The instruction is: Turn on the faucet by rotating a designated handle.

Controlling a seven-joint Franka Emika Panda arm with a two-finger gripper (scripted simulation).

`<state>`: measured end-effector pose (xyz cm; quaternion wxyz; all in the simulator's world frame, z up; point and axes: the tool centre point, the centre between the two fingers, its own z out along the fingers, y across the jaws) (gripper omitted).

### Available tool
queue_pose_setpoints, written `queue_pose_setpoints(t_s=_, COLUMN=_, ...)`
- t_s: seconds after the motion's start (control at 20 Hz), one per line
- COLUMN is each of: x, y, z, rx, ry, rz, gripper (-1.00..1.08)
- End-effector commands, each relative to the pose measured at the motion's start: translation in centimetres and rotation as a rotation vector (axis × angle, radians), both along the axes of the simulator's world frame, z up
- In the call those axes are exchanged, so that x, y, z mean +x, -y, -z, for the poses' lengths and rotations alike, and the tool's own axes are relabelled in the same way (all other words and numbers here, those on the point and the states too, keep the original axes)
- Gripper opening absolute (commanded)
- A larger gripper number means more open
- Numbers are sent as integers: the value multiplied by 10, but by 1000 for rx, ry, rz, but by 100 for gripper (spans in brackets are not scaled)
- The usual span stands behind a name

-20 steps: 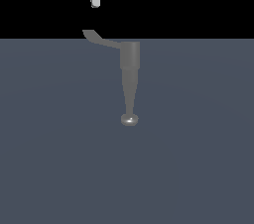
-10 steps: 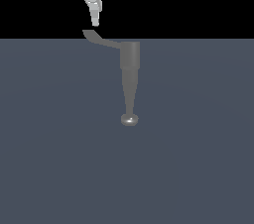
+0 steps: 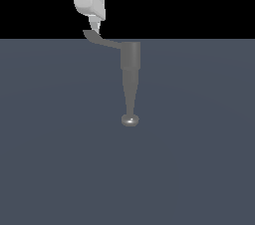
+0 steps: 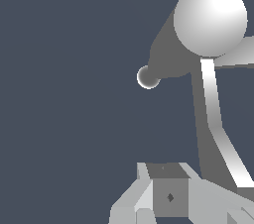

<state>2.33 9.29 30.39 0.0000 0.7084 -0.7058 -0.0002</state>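
1. Leftmost in the exterior view, the gripper [image 3: 94,25] hangs over the far edge of the counter [image 3: 199,159], its white body upright and its tip pointing straight down. Only a single slim tip shows here, and the wrist view shows just the base of the fingers, so I cannot tell whether the jaws are open or closed; nothing appears to be held.

2. Directly beneath that tip lies the flattened, upturned end of the handle [image 3: 102,41]. Tip and lever end look to be touching or just apart; the frames do not settle which.

3. From there the handle's long axis runs toward the exterior view's right, curving gently into the short cylindrical body of the faucet [image 3: 131,57]. In the wrist view the same lever [image 4: 218,134] reaches away from the fingers up to the body's rounded top.

4. Crosswise to the lever, the body [image 3: 130,94] tapers straight downward and ends in a small rounded knob [image 3: 130,120], well clear of the gripper.

5. My judgement: with the jaws at the lever's free end, farthest from the pivot, the coming move is a sideways push sweeping around the body, not a lift.
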Motion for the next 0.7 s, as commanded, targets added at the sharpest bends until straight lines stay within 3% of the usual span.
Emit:
queue_pose_setpoints(t_s=0.0, x=2, y=-1, z=3, rx=0, ry=0, rz=16, gripper=-100)
queue_pose_setpoints(t_s=0.35, x=3, y=-1, z=4, rx=0, ry=0, rz=21, gripper=-100)
queue_pose_setpoints(t_s=0.65, x=-16, y=-1, z=4, rx=0, ry=0, rz=21, gripper=-100)
